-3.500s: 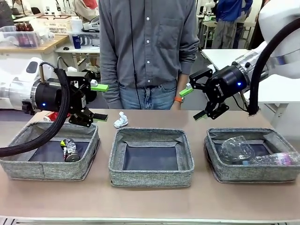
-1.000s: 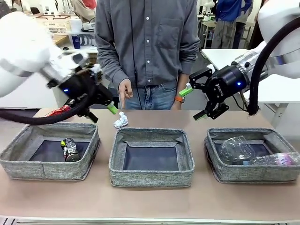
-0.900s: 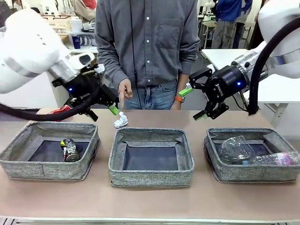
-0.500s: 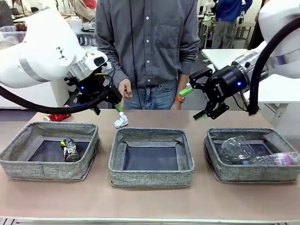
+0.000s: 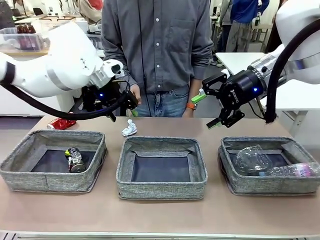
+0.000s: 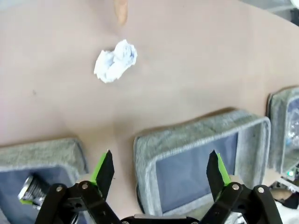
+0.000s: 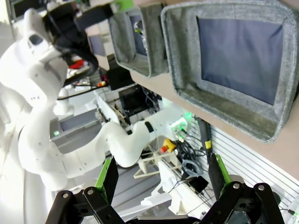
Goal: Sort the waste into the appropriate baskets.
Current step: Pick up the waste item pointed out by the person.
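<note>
The small white paper wad lies on the table behind the middle basket. My left gripper hovers open just above and before it, nothing between its fingers. The dark drink can lies in the left basket. A dented red can rests on the table behind that basket. The clear cup and the plastic bottle lie in the right basket. My right gripper hangs open and empty above the table's far right.
A person in a grey shirt stands at the far edge, one hand just behind my left gripper, a fingertip close to the wad. The middle basket's dark bottom is bare. Bare tabletop runs in front of the baskets.
My left arm has swung right and down from over the left basket to above the paper wad. The right arm has stayed still.
</note>
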`<action>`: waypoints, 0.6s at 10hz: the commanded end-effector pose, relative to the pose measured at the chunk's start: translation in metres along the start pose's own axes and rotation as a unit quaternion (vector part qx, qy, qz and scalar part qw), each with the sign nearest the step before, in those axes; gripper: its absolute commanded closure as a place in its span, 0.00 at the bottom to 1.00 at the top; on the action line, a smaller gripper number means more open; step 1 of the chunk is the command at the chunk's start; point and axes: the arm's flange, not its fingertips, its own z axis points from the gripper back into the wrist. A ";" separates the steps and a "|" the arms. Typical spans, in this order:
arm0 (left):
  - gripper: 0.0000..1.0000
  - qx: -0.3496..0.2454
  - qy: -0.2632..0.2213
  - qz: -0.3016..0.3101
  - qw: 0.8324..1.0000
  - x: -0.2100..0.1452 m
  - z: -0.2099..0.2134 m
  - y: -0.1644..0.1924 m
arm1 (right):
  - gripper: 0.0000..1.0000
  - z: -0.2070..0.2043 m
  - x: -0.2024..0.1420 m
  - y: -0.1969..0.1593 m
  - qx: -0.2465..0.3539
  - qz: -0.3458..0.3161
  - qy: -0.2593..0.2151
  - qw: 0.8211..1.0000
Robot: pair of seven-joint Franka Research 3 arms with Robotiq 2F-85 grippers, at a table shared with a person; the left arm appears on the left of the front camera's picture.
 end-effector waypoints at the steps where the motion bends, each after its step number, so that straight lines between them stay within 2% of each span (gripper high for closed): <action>1: 0.00 0.019 -0.002 0.025 0.999 0.018 -0.023 0.000 | 0.00 0.000 0.001 0.004 0.009 0.002 -0.002 1.000; 3: 0.00 0.042 0.005 0.030 0.999 0.021 -0.054 0.010 | 0.00 0.000 0.001 0.004 0.009 0.002 -0.002 1.000; 4: 0.00 0.056 -0.011 0.032 0.998 0.023 -0.069 0.014 | 0.00 0.000 0.001 0.004 0.009 0.002 -0.002 1.000; 5: 0.00 0.044 -0.005 0.031 0.999 0.023 -0.083 0.019 | 0.00 0.000 0.001 0.004 0.009 0.002 -0.002 1.000; 6: 0.00 0.069 -0.023 0.031 0.997 0.022 -0.094 0.023 | 0.00 0.000 0.001 0.004 0.009 0.002 -0.002 1.000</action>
